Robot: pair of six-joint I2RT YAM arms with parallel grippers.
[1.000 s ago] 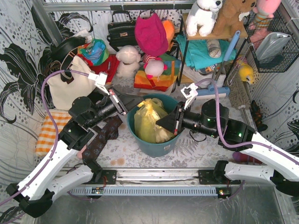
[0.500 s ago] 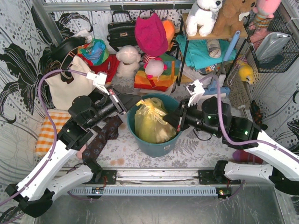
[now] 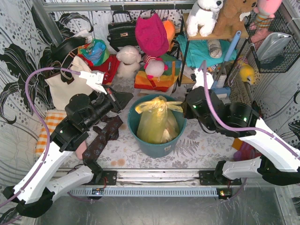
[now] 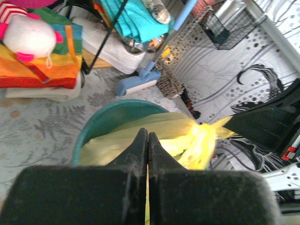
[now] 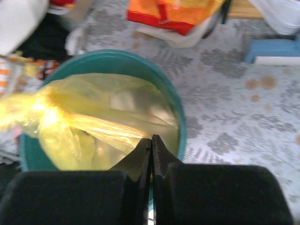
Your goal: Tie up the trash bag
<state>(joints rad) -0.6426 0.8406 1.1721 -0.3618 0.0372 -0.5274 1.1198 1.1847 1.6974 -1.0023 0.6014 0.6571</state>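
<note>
– Position of the trash bag (image 3: 157, 124)?
– It sits upright inside the round teal bin (image 3: 154, 149), which stands on the patterned table (image 3: 201, 143) between the two arms. The yellow plastic is gathered into a neck above the rim. Two ears stick out from that neck, one to each side.
– What about the right gripper (image 3: 183, 106)?
– Its fingers are pressed together on the right-hand ear. From above, that strip runs taut from the neck to the fingertips. The right wrist camera shows the yellow strip ending right at the closed tips, above the bin's opening.
– And the left gripper (image 3: 127, 97)?
– That one is closed too, with no gap between the fingers. It hangs just beside the bin's left rim, pointing toward the bag. In its own wrist view the tips overlap the yellow plastic. From above, though, the left ear seems to end just short of them, so I cannot tell whether any plastic is pinched there.
– Anything showing through the bag?
– Pale crumpled shapes low down, too blurred to make out.
</note>
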